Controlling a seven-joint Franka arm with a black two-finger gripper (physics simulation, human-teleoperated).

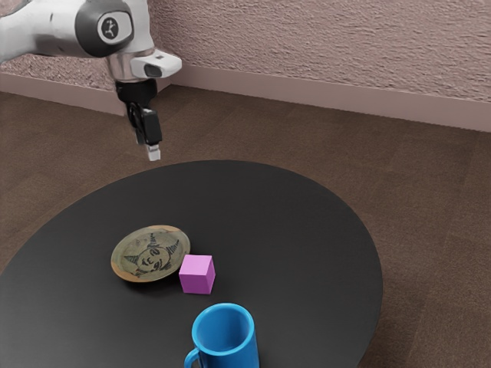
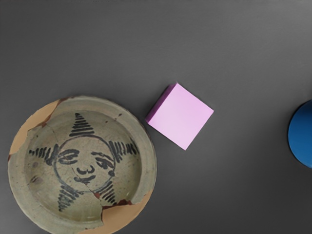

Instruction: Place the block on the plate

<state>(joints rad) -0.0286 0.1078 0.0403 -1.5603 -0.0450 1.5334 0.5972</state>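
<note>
Black, our gripper (image 1: 148, 148) hangs at the exterior view's far left, raised above the table (image 1: 261, 207); we cannot tell how far open it is, and we see nothing in its hold. From it, the pink block (image 1: 197, 275) lies lower, nearer, and toward the exterior view's right. It is a cube, so we find no long axis to follow, but its sides run aslant to our hand; we would probably turn to square up before closing. The patterned plate (image 1: 150, 254), empty, sits left of the block, just beside it; whether they touch we cannot say. Right and nearer stands the blue mug (image 1: 225, 338), upright, with nothing visible inside.
</note>
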